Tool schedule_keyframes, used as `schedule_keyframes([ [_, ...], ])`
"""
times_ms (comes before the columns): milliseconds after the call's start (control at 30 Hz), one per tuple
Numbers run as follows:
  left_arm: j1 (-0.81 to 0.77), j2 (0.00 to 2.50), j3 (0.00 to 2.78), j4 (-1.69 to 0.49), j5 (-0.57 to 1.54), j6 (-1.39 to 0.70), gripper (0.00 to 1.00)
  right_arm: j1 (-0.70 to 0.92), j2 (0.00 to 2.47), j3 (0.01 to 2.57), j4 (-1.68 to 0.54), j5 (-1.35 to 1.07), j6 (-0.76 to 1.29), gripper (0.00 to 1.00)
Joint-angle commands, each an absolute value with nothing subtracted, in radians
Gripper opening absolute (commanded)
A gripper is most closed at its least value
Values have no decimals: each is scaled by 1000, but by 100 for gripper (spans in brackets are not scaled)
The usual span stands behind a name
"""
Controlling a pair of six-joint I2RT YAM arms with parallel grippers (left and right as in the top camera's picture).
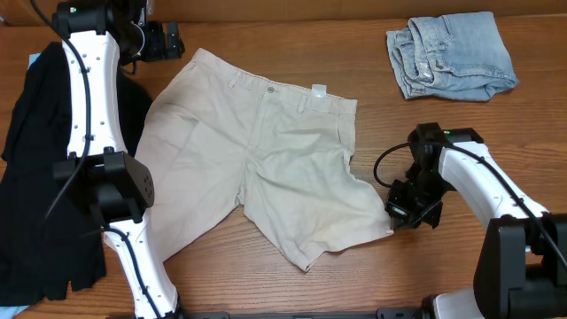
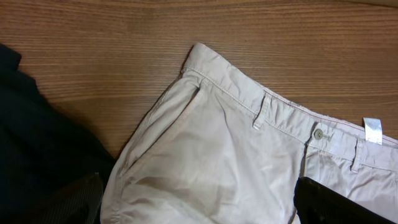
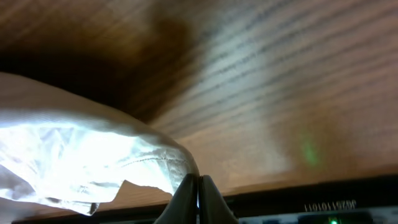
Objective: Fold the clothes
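The beige shorts lie spread flat on the wooden table, waistband toward the back, with the button and white label showing. My left gripper is open and empty; it hovers by the waistband's left corner, its dark fingers wide apart over the fabric. My right gripper is at the right leg's hem corner. In the right wrist view its fingers are shut on that hem, which is raised slightly off the table.
A black garment lies at the table's left edge, partly under my left arm; it also shows in the left wrist view. A folded light-blue denim piece sits at the back right. Bare wood lies around the right arm.
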State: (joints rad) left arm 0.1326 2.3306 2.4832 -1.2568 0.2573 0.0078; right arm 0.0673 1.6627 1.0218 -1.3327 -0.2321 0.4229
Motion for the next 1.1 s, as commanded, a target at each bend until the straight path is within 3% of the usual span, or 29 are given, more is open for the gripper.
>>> schedule_keyframes([
  [0,136,2336,2482,-1252,252,30,100,77,1666,1034,-1361,-228,467,4],
  [267,136,2336,2482,-1252,252,30,100,150,1657,1034,-1485,-252,510,8],
  [500,136,2336,2482,-1252,252,30,100,329,1633,1027,-1525,-264,624,9],
  [633,136,2336,2482,-1252,252,31,100,433,1629,1025,-1474,-257,717,9],
  [800,136,2336,2482,-1248,252,31,100,435,1609,1075,-1328,-149,725,13],
  [933,136,2336,2482,-1244,252,31,100,392,1607,1231,-1313,18,683,28],
  [1067,136,2336,2482,-1244,252,31,100,326,1607,1404,-1287,154,601,75],
])
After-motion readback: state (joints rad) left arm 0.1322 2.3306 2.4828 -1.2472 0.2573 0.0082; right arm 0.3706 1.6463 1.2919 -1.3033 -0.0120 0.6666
